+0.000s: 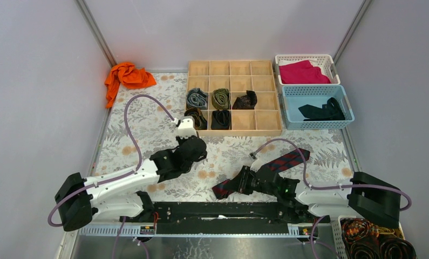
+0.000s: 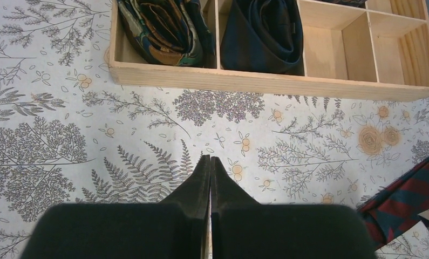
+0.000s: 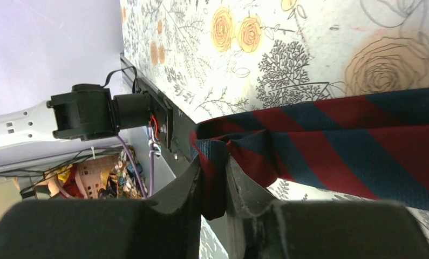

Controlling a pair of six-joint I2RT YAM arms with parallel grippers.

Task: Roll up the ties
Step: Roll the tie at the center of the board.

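Note:
A navy tie with red diagonal stripes lies as a strip on the floral cloth, running from the near middle toward the far right. My right gripper is shut on its near end; in the right wrist view the fabric is pinched between the fingers. My left gripper is shut and empty above the cloth, just short of the wooden grid box. In the left wrist view its tips are pressed together, and the striped tie shows at the right edge. Several rolled ties sit in the box compartments.
An orange cloth lies at the far left. A white basket holds a magenta cloth. A blue basket holds a dark tie. A basket of more ties stands at the near right corner.

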